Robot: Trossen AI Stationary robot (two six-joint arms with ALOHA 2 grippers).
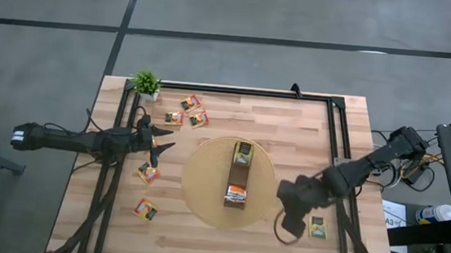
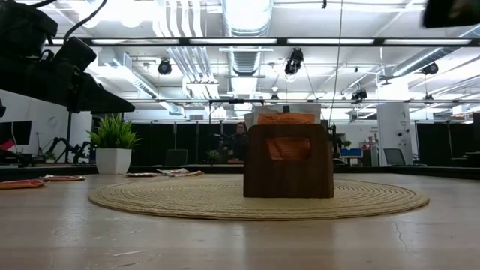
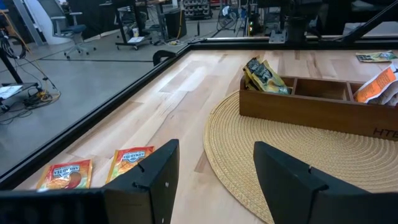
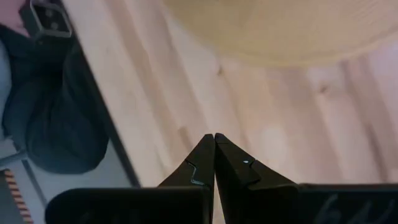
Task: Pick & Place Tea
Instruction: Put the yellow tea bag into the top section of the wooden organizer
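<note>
Left gripper [image 1: 161,142] hovers with fingers half open and empty among the loose tea sachets [image 1: 149,171] lying left of the round woven mat [image 1: 203,192]; next, I judge, it should drop squarely over one sachet, pinch its edge, then carry it to the long brown box [image 1: 237,185] on the mat. Right gripper [image 4: 214,140] is pinched shut on nothing, near the mat's right edge beside one yellow-green sachet [image 1: 317,227]. The wrist views cut off most sachets, and their printing is unreadable.
</note>
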